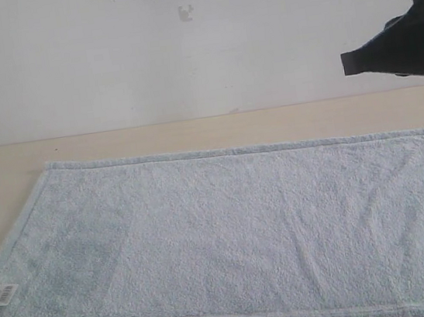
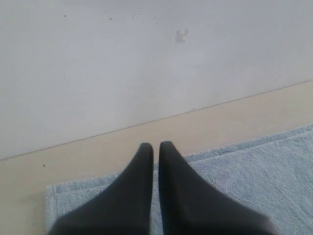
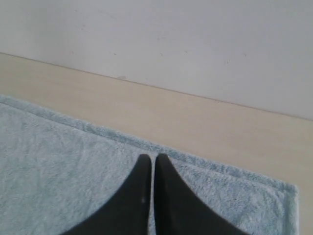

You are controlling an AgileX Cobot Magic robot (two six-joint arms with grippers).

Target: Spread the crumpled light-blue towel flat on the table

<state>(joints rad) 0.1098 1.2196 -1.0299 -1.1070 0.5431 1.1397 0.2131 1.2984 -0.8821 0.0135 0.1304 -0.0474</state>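
Towel (image 1: pixel 237 233) lies flat on table (image 1: pixel 193 133), below the clenched, empty left pincer (image 2: pixel 155 145) and right pincer (image 3: pixel 152 156).

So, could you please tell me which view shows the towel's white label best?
The exterior view: the white label lies at the near left corner of the towel, unobstructed. Both wrist views show only far corners of the towel, with no label visible.

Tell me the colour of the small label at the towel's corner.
White with faint dark print, on the pale light-blue towel; the label shows best in the exterior view.
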